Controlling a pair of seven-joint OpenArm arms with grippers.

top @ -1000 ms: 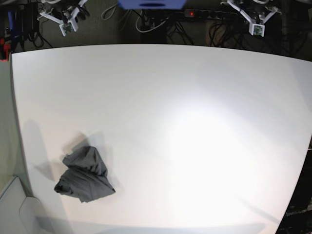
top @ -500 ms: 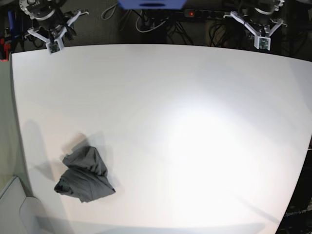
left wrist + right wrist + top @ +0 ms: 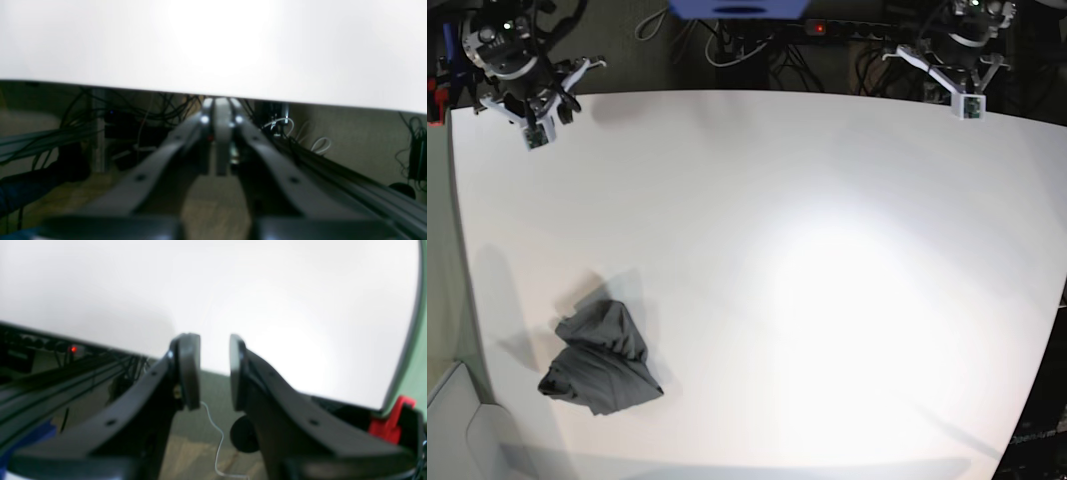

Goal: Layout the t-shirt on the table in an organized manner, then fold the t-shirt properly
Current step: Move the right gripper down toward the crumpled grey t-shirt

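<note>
The dark charcoal t-shirt lies crumpled in a heap near the front left of the white table. It shows in neither wrist view. My right gripper hovers over the table's back left corner, far from the shirt, with its jaws a little apart and empty. My left gripper is at the table's back right edge, with its fingers pressed together and empty. The table also fills the top of the left wrist view and of the right wrist view.
Behind the table's back edge are tangled cables, a power strip with a red light and a blue object. A red clamp sits at the table's left corner. A pale bin stands off the front left edge.
My right arm has come forward from behind the table to over its back left corner. My left arm has shifted slightly right and towards the back edge. The shirt has not moved.
</note>
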